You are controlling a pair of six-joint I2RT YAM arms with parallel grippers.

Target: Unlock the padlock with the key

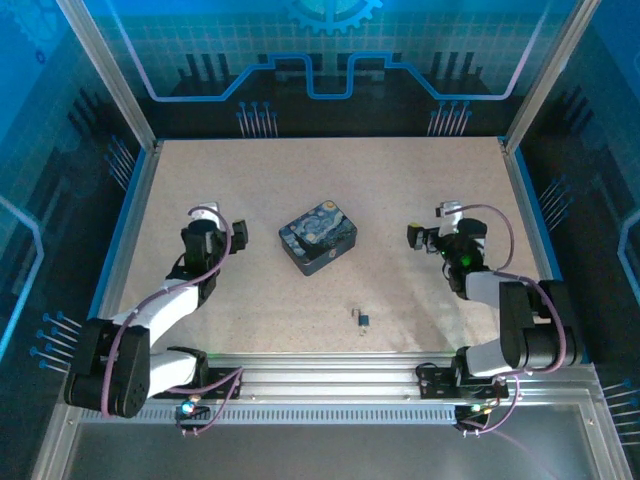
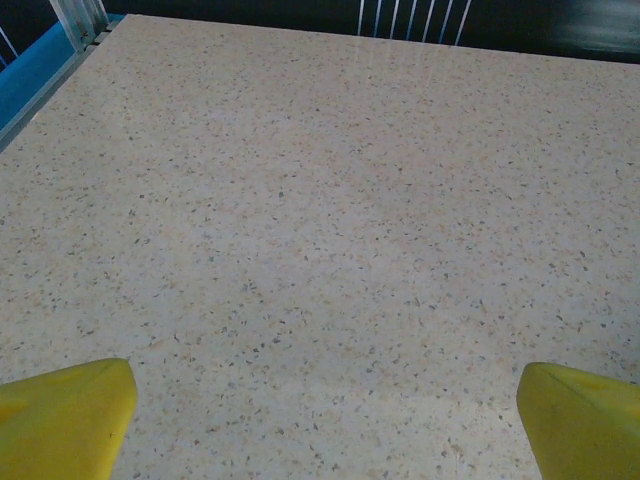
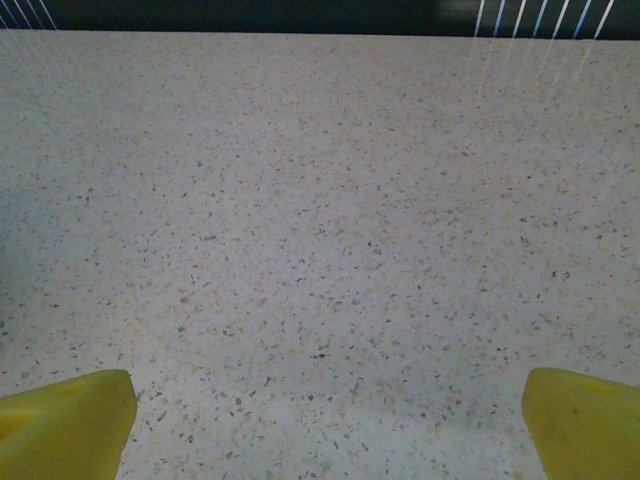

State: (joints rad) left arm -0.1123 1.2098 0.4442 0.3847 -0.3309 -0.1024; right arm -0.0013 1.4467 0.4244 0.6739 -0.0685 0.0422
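The padlock lies on the speckled beige tabletop, toward the near edge and a little right of centre, between the two arms and well apart from both. It reads as a tiny dark body with a thin pale sliver just at its left side. At this size it is not clear whether that sliver is the shackle or the key, nor whether the two touch. Farther back, near the middle of the tabletop, sits a dark blue swirl-painted rectangular tin, lid on and turned askew to the table edges. The left hand hangs over bare surface to the left of the tin, and the right hand over bare surface to its right, each well clear of the tin and the padlock. In the left wrist view the yellow fingertips stand at the lower corners, spread wide, with bare speckled tabletop between them. The right wrist view shows the same, its yellow fingertips far apart. Both hands are released and grasp nothing.
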